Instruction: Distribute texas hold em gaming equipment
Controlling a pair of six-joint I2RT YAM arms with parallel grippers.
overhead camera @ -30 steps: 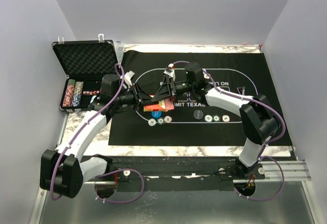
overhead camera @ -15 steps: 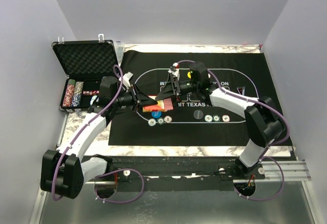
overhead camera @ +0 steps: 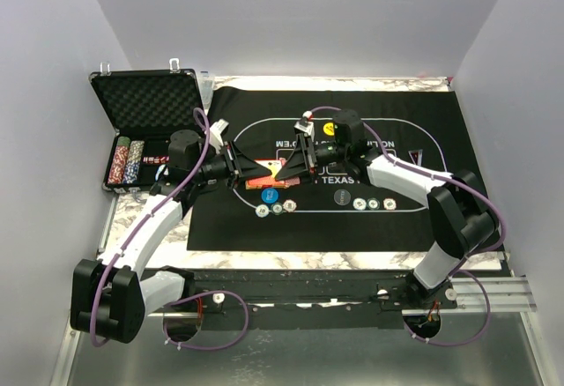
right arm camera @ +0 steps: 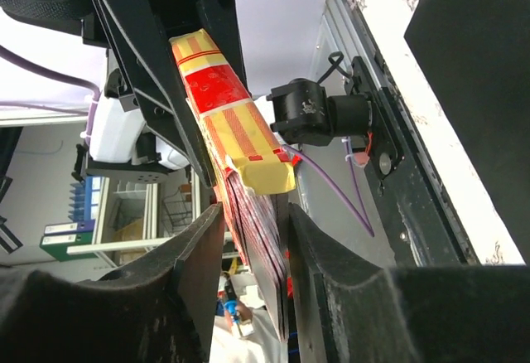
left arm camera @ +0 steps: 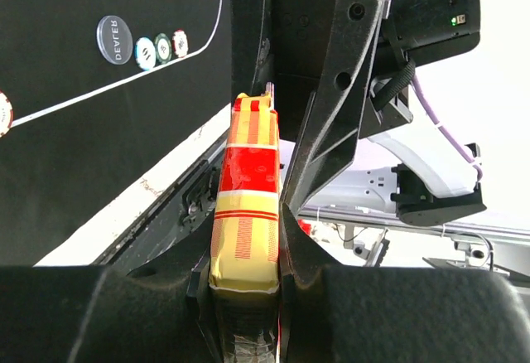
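Note:
The red-orange card box [overhead camera: 263, 180] hangs above the mat's oval, with my left gripper [overhead camera: 251, 173] shut on it. In the left wrist view the card box [left arm camera: 247, 205] is pinched between the left gripper [left arm camera: 247, 243] fingers. Red-backed playing cards [right arm camera: 257, 243] stick out of the card box [right arm camera: 228, 106]. My right gripper [right arm camera: 252, 230] straddles them, open, its right finger against the cards and a narrow gap at the left finger. In the top view the right gripper [overhead camera: 287, 169] faces the left one.
On the black felt mat [overhead camera: 441, 218] lie a blue button [overhead camera: 266, 196], three chips [overhead camera: 277, 208], a dealer disc [overhead camera: 342, 197], three more chips [overhead camera: 374, 203] and a yellow button [overhead camera: 329, 127]. The open case [overhead camera: 145, 100] at the back left holds chip rows [overhead camera: 125, 161].
The right arm has drawn back to the right, uncovering the yellow button. Its jaws widened, then narrowed around the cards. The left gripper stays clamped on the box.

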